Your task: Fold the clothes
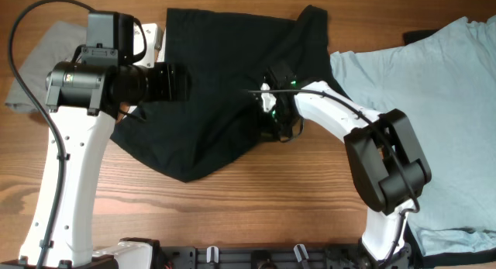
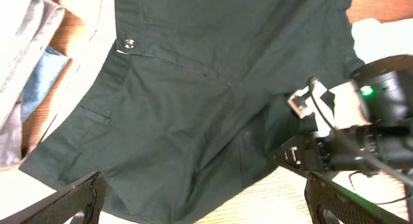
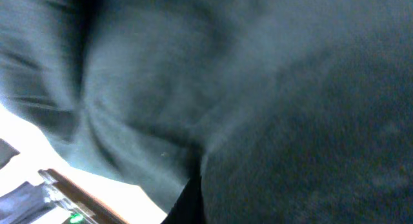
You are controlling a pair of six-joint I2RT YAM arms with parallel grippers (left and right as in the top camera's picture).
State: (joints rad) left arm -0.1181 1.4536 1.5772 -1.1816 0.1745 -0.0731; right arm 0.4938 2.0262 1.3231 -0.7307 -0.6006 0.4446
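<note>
Black cloth (image 3: 258, 88) filling the right wrist view, right fingers (image 3: 189, 208) clamping its gathered edge, cloth lying spread on the table (image 1: 232, 207) between the arms, left fingers (image 2: 77, 198) hovering wide apart above it, light blue T-shirt (image 1: 434, 106) lying just beside it.

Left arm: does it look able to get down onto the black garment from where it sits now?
Probably yes. The left gripper hangs open right above the black garment, with nothing between them. The right gripper is shut on the cloth's right-hand edge, close by but off to one side.
</note>
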